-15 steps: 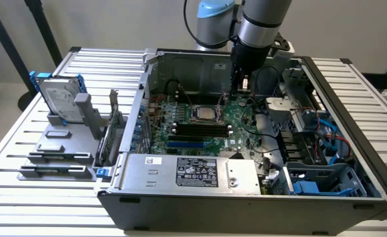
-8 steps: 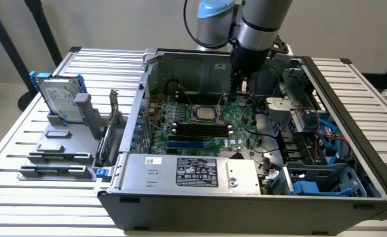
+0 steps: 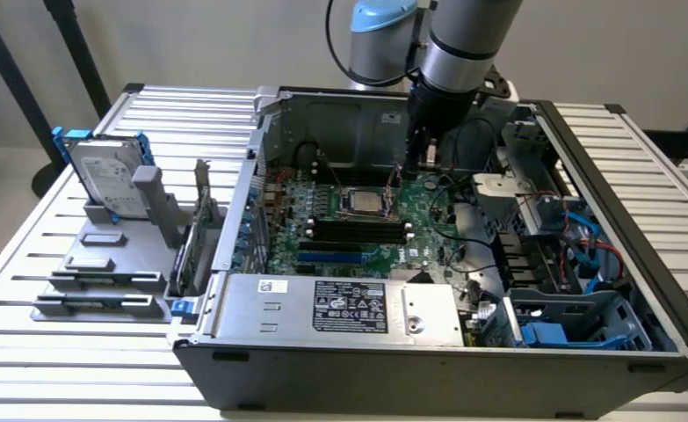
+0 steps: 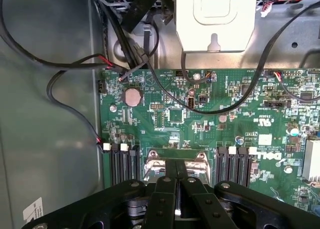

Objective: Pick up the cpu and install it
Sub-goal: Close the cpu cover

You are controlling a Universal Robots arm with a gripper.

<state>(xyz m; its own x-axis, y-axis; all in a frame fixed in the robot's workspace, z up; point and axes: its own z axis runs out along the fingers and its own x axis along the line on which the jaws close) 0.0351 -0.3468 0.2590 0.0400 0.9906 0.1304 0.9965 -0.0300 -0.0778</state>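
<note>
The cpu point(image 3: 364, 204) is a small silver square lying flat in the socket on the green motherboard point(image 3: 320, 255) inside the open computer case. My gripper point(image 3: 406, 176) reaches down into the case and hangs just beyond the socket, toward the exterior view's right. In the wrist view my gripper point(image 4: 176, 175) has its two black fingers pressed together with nothing between them. The socket's silver metal frame point(image 4: 154, 166) shows right behind the fingertips, on either side of them.
The case walls point(image 3: 438, 369) surround the board. A silver power supply point(image 3: 344, 303) sits at the front, and black cables point(image 4: 75, 64) loop near the gripper. A hard drive with blue brackets point(image 3: 104, 176) stands on a grey holder at the exterior view's left. A pale metal bracket point(image 4: 215, 19) lies beyond the board.
</note>
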